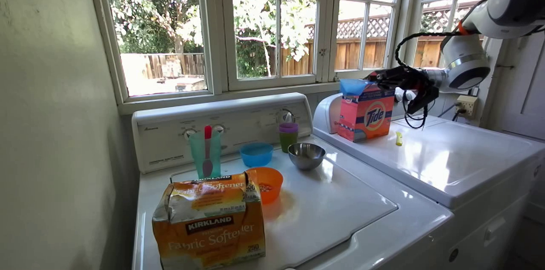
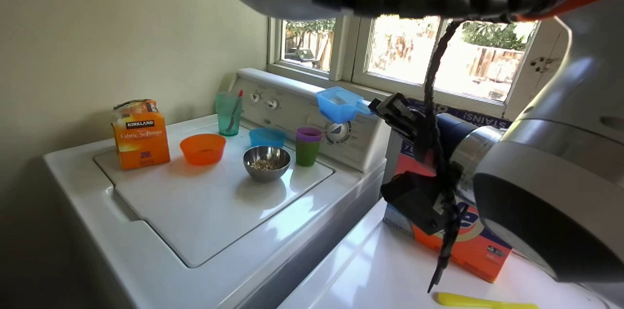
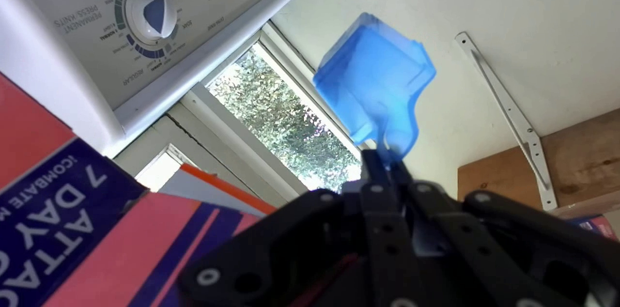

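I've got my end effector (image 3: 386,164) pinching a translucent blue plastic scoop (image 3: 375,69) by its handle (image 2: 364,106), near the orange cardboard Tide box (image 1: 368,114). Bumping that could twist it loose imo.

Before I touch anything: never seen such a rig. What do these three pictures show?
A robot arm with a two-fingered gripper. Two pictures come from cameras outside the robot; the third from its wrist, looking past the gripper.

The gripper is shut on a translucent blue scoop, held aloft.

On the washing machine: a Kirkland Fabric Softener box, an orange bowl, a blue bowl, a stainless steel bowl with dry bits inside, stacked purple and green cups, and a green tumbler holding a red spoon.

Beside it, on a white appliance: a Tide box and a yellow utensil, kind unclear.
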### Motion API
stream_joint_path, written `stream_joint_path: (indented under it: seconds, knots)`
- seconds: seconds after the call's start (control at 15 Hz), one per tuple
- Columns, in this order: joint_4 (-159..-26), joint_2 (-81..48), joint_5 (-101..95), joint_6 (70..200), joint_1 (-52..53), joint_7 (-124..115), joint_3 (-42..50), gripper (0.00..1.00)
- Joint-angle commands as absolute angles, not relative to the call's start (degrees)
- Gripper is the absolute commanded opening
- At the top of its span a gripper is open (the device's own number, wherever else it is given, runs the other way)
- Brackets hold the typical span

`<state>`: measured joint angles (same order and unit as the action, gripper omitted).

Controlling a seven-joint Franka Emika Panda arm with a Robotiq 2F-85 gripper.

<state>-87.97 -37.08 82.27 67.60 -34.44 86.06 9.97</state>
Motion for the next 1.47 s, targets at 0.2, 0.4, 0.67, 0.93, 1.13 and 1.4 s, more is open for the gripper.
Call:
stream_joint_path:
  seconds: [0.2,0.4,0.67,0.93,1.13,1.4]
  knots:
    - [-104.5,-24.2,85.0,71.6,-32.5,87.6,15.1,0.01]
    - [-108.3,-20.1,86.7,72.7,-31.8,87.0,16.7,0.01]
    - [-109.4,-17.3,90.6,75.3,-30.4,86.0,18.1,0.01]
    - [-106.6,-18.9,88.9,73.8,-29.5,86.3,18.9,0.04]
    - [-105.2,-19.5,88.7,76.0,-28.5,84.9,19.1,0.01]
    - [-100.6,-20.3,90.8,81.0,-28.6,80.6,20.3,0.01]
